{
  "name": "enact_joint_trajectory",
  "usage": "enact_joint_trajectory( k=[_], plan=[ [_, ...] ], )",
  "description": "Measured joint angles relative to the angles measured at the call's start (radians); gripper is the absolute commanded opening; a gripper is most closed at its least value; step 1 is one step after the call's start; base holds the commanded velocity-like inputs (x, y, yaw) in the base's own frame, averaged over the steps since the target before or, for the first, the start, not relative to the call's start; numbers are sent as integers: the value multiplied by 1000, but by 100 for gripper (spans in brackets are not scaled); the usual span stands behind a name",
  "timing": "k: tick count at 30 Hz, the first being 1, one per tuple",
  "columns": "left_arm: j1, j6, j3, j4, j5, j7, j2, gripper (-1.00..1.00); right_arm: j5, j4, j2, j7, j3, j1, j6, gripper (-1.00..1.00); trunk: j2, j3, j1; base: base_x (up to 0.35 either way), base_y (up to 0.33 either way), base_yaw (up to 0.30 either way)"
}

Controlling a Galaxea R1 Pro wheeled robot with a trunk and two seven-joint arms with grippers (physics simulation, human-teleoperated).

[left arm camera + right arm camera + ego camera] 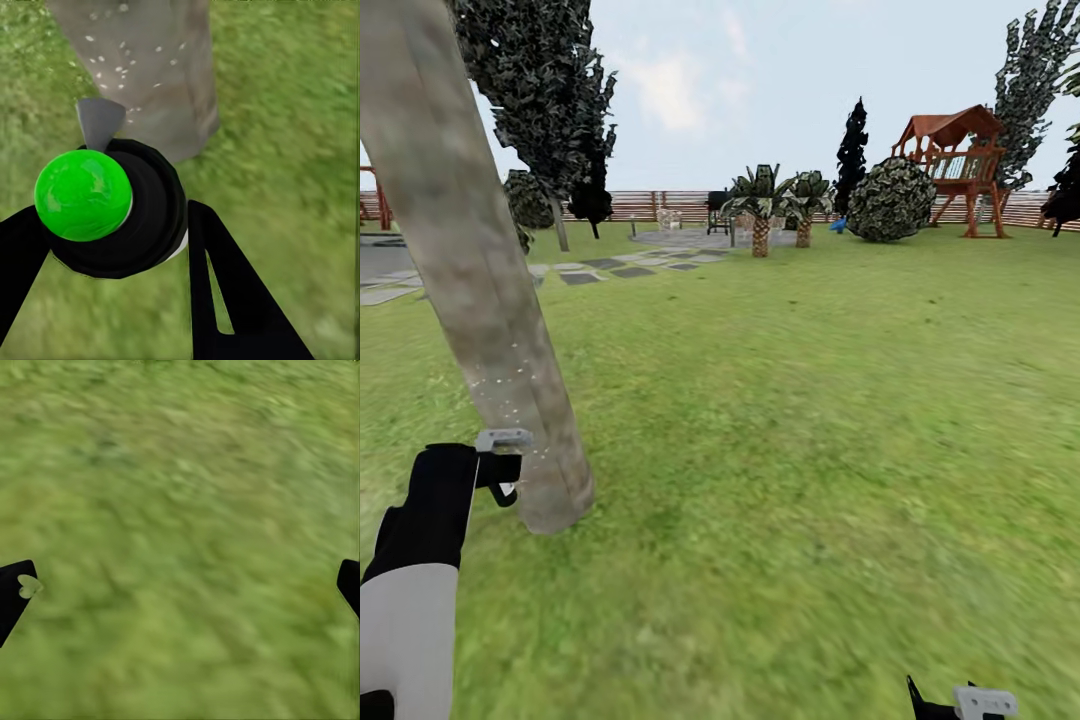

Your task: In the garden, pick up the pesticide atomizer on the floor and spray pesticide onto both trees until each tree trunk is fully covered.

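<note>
A: Where was the atomizer (pixel 105 206)?

B: In the left gripper (pixel 112 225). Seen from the left wrist, its black jaws were clamped on either side of the black body, with the bright green ball on top and a grey nozzle pointing at the tree trunk (pixel 146 67).

A: And from the head?

B: The left arm (pixel 420 530) reached in low at the left, its end just beside the base of the trunk (pixel 470 270). A small grey and white piece showed at the tip; I could not make out more of the sprayer there.

A: Any pesticide on the bark?

B: Yes. White specks (pixel 120 64) were scattered over the lower trunk ahead of the nozzle, and a faint dusting (pixel 500 390) showed in the head view too. The bark higher up looked bare.

A: The right gripper (pixel 180 585)?

B: Its jaws stood wide apart, holding nothing, with blurry lawn (pixel 187 495) beyond them.

A: And the rest of the garden?

B: Grass (pixel 810 400) ran back to a slatted fence (pixel 670 205), with stone slabs (pixel 610 268), short palms (pixel 765 215), a round bush (pixel 890 200) and a wooden play tower (pixel 960 165) well away.
</note>
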Motion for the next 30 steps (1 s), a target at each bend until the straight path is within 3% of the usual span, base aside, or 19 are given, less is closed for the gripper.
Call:
enact_joint_trajectory(
  k=[13,19,30],
  plan=[
    [2,0,4,0,-2,6,0,-100,0,0,-2,0,0,0,0,100,0,0,0,27,-265,62],
    [2,-1,43,0,-3,6,0,-100,0,0,-2,0,0,0,0,100,0,0,0,85,-272,231],
    [2,20,32,0,-8,6,-1,-100,0,-1,-2,0,-1,0,0,100,0,0,0,130,-272,123]
  ],
)
